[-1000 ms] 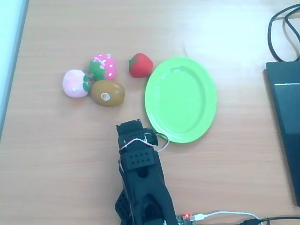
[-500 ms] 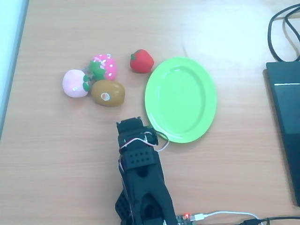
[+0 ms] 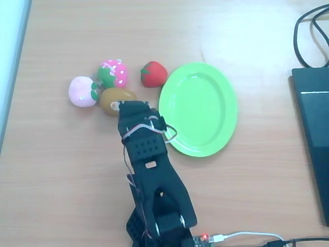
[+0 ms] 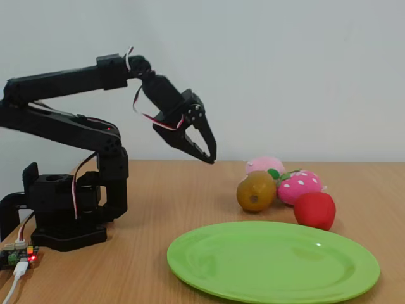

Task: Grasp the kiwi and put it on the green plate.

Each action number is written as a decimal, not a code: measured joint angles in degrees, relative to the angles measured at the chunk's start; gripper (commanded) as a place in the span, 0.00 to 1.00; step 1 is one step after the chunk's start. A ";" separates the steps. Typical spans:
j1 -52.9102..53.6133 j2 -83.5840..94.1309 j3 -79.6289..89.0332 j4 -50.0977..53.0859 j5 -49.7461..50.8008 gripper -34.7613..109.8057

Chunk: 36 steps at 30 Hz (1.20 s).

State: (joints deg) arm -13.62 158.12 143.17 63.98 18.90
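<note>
Approach stage — gripper (image 4: 209, 154) closed, empty, above the table; kiwi (image 4: 256, 190) ungrasped at 9 o'clock of green plate (image 3: 226, 110) — grasp and placement remain.

- Setting: an office or lab desk used as a small robotics test bench.
- Work surface: a light wood-grain laminate desk (image 3: 61, 170), backed by a plain pale wall (image 4: 304, 63) in the fixed view.
- Equipment: a black hobby-grade robot arm (image 4: 69, 126) stands on the desk with exposed servo wiring; a bare controller board (image 4: 16, 256) with a lit red LED sits at its base, a white cable (image 3: 247, 235) plugged in.
- Office hardware: a flat black device (image 3: 313, 128), possibly a laptop, lies at the right edge of the overhead view, with looped black cables (image 3: 308, 36) beside it.
- Test props: soft toy fruits (image 3: 110, 74) and a lime-green plastic plate (image 3: 226, 108).
</note>
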 measured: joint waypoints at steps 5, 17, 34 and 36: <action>1.85 -8.96 -6.86 -0.53 8.53 0.18; 3.60 -17.84 -13.89 -0.53 17.58 0.24; -0.35 -25.14 -13.62 -0.53 18.54 0.44; -1.49 -26.63 -13.62 -0.53 18.54 0.46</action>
State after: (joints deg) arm -15.12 131.48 129.55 63.46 37.44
